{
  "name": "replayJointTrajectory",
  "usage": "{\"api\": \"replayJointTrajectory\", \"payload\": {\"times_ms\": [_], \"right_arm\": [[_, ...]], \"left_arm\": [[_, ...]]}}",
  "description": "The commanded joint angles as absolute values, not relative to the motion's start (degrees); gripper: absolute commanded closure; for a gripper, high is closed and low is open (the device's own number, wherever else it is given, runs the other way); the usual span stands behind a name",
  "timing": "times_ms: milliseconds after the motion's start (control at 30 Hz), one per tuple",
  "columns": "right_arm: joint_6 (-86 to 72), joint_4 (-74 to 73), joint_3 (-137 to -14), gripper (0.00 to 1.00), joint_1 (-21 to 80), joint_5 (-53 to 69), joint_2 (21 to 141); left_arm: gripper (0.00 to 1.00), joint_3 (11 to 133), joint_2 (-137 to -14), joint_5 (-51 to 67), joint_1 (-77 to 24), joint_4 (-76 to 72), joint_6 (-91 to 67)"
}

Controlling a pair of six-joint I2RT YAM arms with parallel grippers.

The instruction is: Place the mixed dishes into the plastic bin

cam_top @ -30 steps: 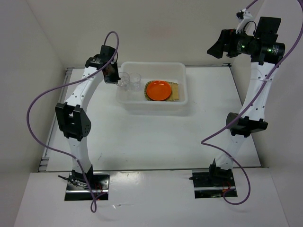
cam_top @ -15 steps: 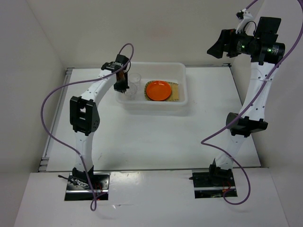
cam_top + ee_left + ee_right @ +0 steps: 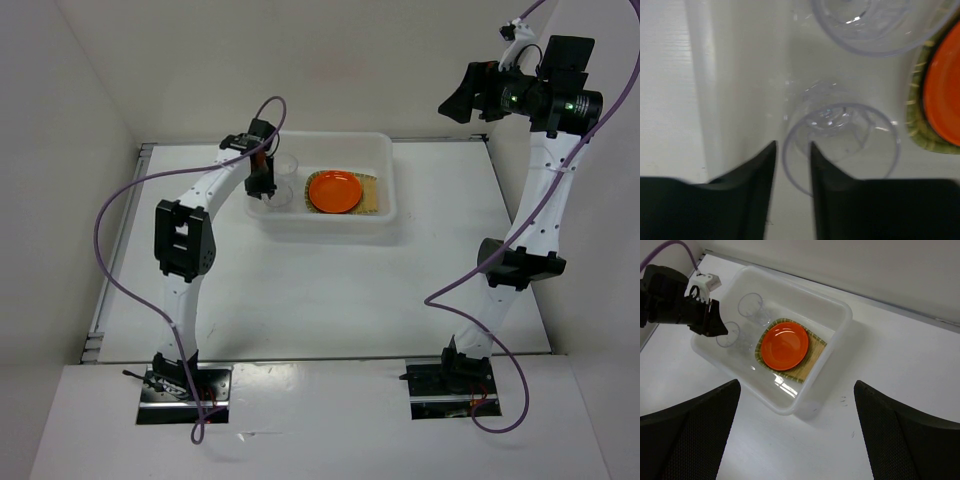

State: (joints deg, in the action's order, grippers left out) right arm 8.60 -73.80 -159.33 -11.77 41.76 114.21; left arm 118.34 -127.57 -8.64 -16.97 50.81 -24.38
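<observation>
**Left claw straddling a cup rim in the bin, snag risk on the way out**

So the left gripper is down in the left end of the plastic bin. Its jaws are a little apart with the rim wall of a clear cup between them, one finger outside and one inside. Looks slack to me, not a pinch.

My worry: if it lifts at an angle, the inside finger hooks the rim and tips the cup, or shoves it into the second cup just beyond.

The left arm arches up and over, wrist pointing steeply down.

Further right, the orange plate sits on the bamboo tray, both in the bin. Can't spot the black plate anywhere.

The right gripper is wide open and empty, held high at far right, looking down on the bin.
</observation>
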Motion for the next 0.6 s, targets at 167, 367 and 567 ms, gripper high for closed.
{"api": "replayJointTrajectory", "payload": {"times_ms": [167, 367, 567], "right_arm": [[8.0, -74.09, -160.4, 0.01, -11.43, 40.08, 111.62], [7.47, -74.09, -170.5, 0.01, -11.43, 31.38, 113.81], [6.42, -74.09, -166.65, 0.01, -11.43, 29.63, 112.59]], "left_arm": [[0.26, 129.0, -127.0, -9.93, -17.14, 53.34, -24.96], [0.17, 158.67, -130.32, -11.26, -16.62, 66.67, -26.89], [0.1, 176.65, -124.55, -11.48, -14.59, 70.03, -30.59]]}}
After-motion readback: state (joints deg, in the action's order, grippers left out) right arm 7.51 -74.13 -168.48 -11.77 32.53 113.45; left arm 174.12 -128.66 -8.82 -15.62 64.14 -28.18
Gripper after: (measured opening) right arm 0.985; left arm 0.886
